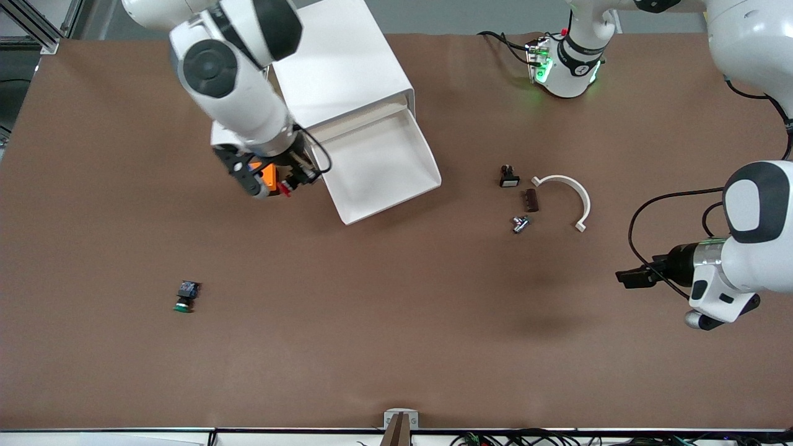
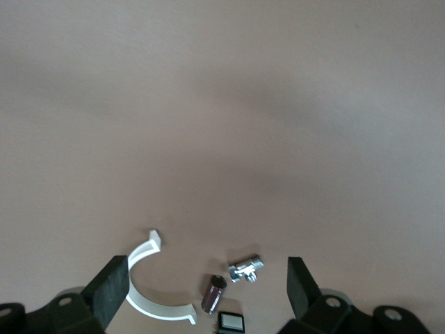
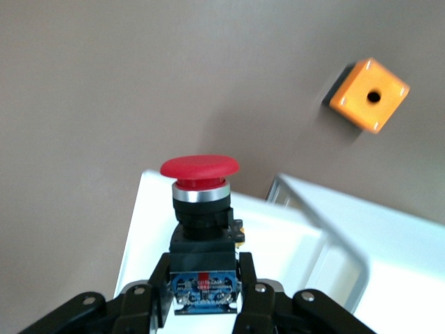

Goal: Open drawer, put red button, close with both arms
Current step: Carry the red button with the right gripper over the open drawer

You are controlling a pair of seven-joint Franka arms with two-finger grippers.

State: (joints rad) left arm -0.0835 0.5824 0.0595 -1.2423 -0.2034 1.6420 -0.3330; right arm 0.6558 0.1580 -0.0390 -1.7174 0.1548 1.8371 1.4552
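Observation:
The white cabinet [image 1: 341, 56] has one drawer [image 1: 384, 167] pulled out; its tray holds nothing. My right gripper [image 1: 282, 184] is up in the air beside the drawer's side wall, toward the right arm's end of the table. It is shut on the red button [image 3: 199, 168], gripping the black body just above the blue part [image 3: 201, 289], with the red cap pointing away from the wrist. In the right wrist view the button hangs over a corner of the drawer [image 3: 292, 240]. My left gripper [image 1: 629, 277] waits open and empty at the left arm's end [image 2: 206, 275].
A small orange box with a hole [image 3: 368, 94] sits under the right gripper [image 1: 267, 176]. A green-capped button [image 1: 184, 297] lies nearer the front camera. A white curved piece [image 1: 583, 192], brown cylinder [image 1: 531, 200], metal fitting [image 1: 520, 223] and small black switch [image 1: 508, 176] lie near the left gripper.

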